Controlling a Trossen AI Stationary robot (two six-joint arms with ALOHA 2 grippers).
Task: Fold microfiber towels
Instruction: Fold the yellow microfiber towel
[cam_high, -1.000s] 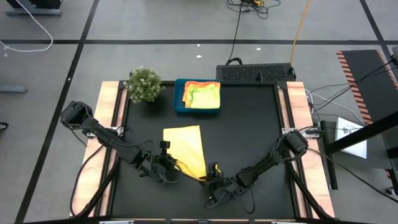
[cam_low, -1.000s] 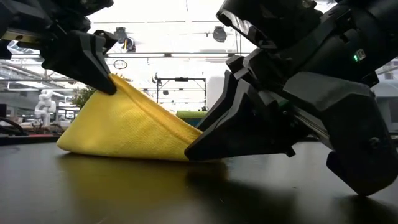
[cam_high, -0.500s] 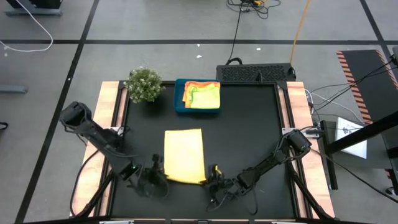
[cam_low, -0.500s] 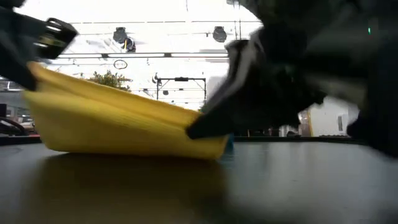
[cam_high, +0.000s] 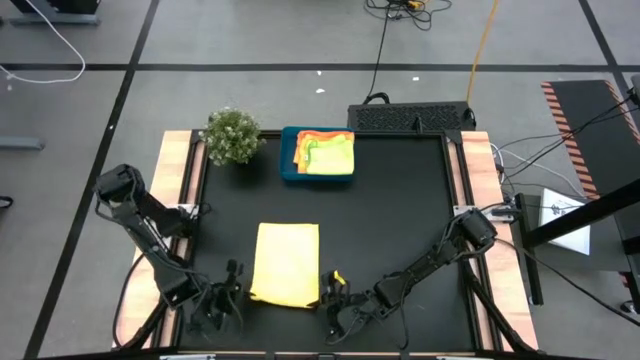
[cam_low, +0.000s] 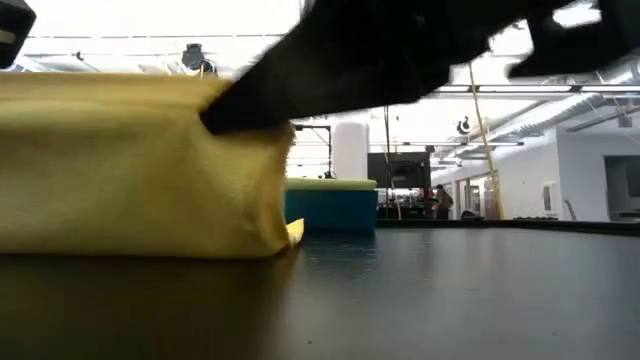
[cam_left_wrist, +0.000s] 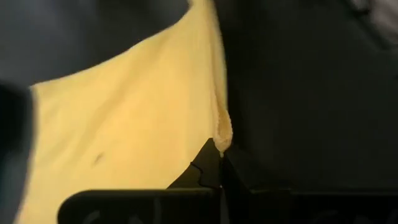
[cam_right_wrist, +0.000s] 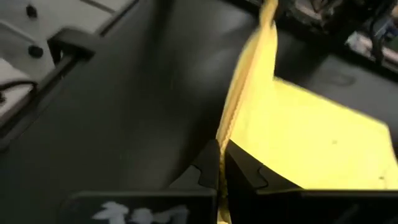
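With my left gripper (cam_high: 232, 287) and right gripper (cam_high: 331, 292) each pinched shut on a near corner of the yellow towel (cam_high: 286, 262), at six o'clock on the table (cam_high: 400, 210), I should keep both corners level and evenly taut.

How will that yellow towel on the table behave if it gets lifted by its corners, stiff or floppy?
Probably floppy: the yellow towel sags between the left hand and right hand, both pinching its near corners. Likely light, since thin pinches raise the edge. It may not slip easily; its surface looks napped.
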